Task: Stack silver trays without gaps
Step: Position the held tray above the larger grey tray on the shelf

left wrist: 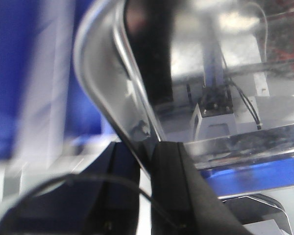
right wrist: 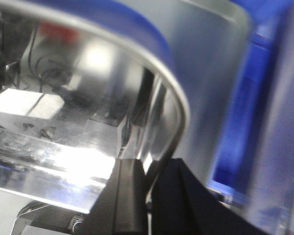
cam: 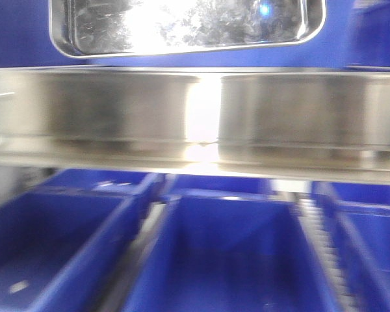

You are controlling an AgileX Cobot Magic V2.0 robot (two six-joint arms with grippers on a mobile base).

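Two hands each pinch the flared rim of a silver tray (left wrist: 105, 83).
The left hand (left wrist: 146, 166) is closed to a narrow slit on the rim beside a rounded corner. The right hand (right wrist: 149, 191) clamps a rim the same way, with the shiny bottom tilted up before it. Both grip one tray. Seen from the front, a silver tray (cam: 182, 26) sits against blue at the top edge, above a steel rail (cam: 117, 110) and blue bins (cam: 208, 253).
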